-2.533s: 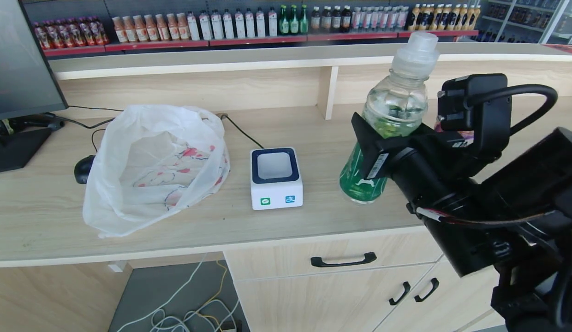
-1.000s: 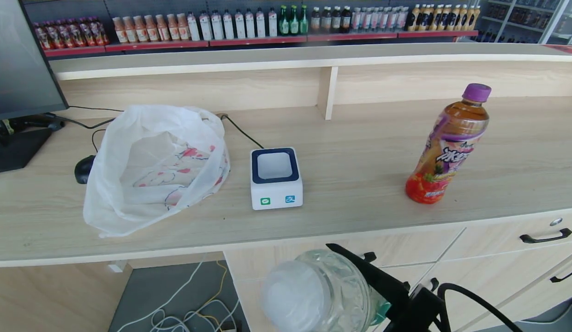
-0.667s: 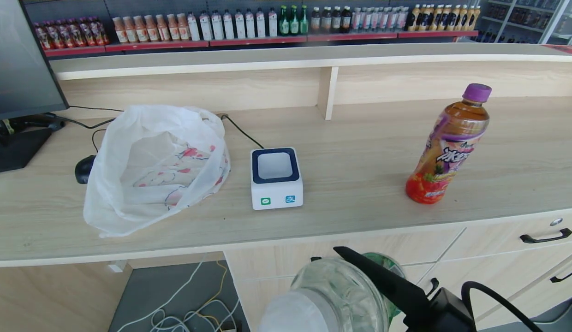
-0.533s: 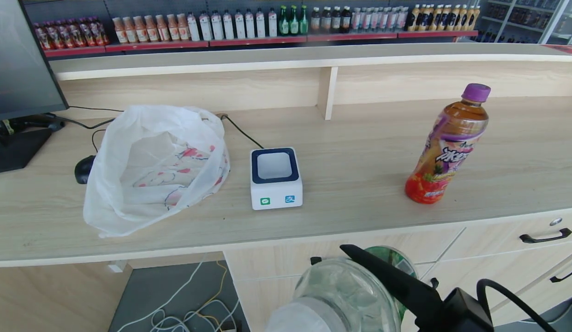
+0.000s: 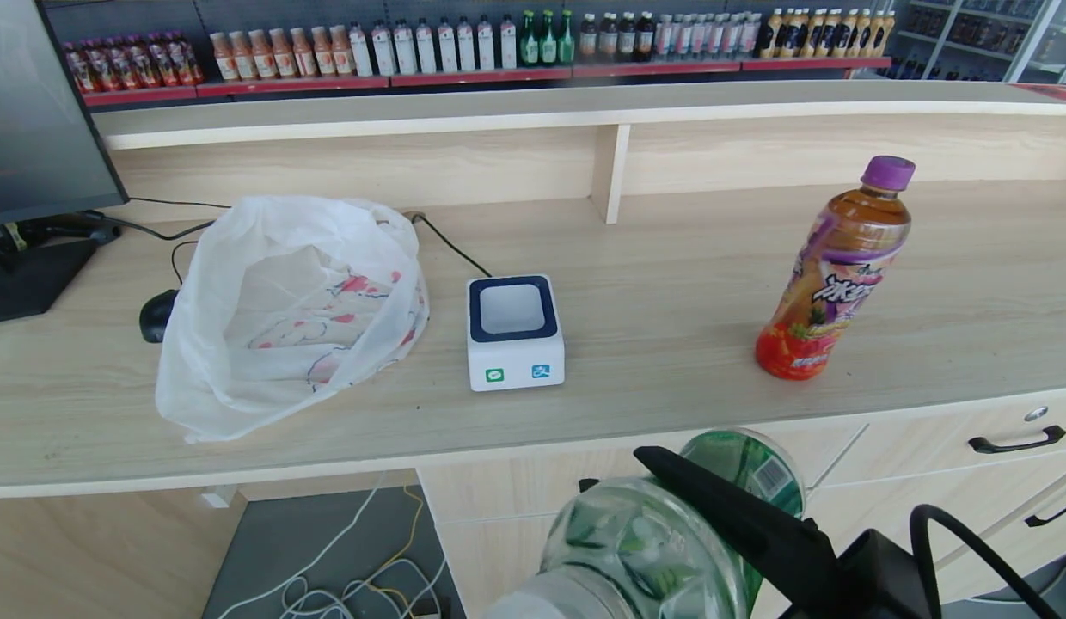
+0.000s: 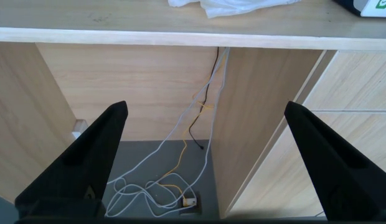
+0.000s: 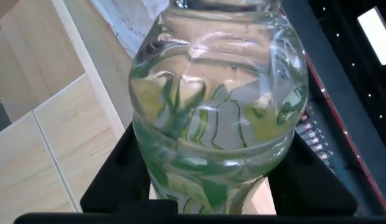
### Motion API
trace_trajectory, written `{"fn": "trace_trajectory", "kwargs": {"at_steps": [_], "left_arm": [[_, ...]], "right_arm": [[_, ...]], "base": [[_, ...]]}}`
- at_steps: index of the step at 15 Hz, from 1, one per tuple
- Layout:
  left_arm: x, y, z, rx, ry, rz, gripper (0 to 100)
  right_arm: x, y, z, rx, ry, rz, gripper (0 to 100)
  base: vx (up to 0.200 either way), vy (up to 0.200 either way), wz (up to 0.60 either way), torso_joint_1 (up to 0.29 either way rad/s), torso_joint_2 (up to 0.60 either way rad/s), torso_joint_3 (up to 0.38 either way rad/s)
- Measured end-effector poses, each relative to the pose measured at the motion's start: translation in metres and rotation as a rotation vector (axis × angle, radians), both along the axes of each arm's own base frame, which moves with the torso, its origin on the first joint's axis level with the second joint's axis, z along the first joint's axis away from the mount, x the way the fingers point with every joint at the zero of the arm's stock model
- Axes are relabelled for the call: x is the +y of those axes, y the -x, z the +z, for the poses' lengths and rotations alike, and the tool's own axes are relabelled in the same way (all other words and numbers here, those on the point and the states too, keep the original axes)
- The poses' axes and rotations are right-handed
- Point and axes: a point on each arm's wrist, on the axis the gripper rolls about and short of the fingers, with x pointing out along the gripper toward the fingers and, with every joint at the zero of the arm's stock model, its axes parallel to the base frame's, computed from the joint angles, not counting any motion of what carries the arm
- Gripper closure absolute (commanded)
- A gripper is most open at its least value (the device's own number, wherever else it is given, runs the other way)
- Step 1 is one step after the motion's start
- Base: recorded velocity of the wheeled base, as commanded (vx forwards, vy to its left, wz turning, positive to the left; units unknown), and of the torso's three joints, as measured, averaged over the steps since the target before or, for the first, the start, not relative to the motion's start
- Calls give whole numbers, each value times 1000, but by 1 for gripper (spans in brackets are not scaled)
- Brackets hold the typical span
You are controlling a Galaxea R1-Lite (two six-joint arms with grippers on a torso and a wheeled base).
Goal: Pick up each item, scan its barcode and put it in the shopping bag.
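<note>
CHECKOUT COUNTER, MID-SCAN: Your right gripper (image 7: 211,183) is clamped across the green-labelled bottle (image 5: 636,542). The bottle is tipped with its cap toward the head camera and sits off the front edge of the counter (image 5: 670,284), at about 5 o'clock from the scanner (image 5: 514,331). It lies between the two fingers, with one black finger crossing its upper side. Its barcode (image 5: 769,475) shows near the base end. For a clean read, you would likely bring the bottle up over the counter and roll the wrist until that barcode faces the scanner's window, flat and close. The shopping bag (image 5: 284,309) sits at the scanner's 9 o'clock, and the tea bottle (image 5: 830,275) stands upright at 3 o'clock. Your left gripper (image 6: 204,106) hangs spread wide in front of the counter, holding nothing.
</note>
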Motion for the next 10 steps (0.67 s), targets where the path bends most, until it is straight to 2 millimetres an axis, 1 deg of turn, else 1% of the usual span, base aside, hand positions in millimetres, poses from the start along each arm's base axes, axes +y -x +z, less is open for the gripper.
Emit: {"fn": "trace_trajectory", "kwargs": {"at_steps": [2, 6, 10], "left_arm": [[0, 0, 0, 0, 0, 0, 0], [0, 0, 0, 0, 0, 0, 0], [0, 0, 0, 0, 0, 0, 0]], "right_arm": [[1, -1, 2, -57, 48, -20, 100], [5, -4, 4, -115, 82, -10, 100], [22, -18, 5, -159, 86, 49, 100]], "base": [[0, 0, 0, 0, 0, 0], [0, 0, 0, 0, 0, 0], [0, 0, 0, 0, 0, 0]]}}
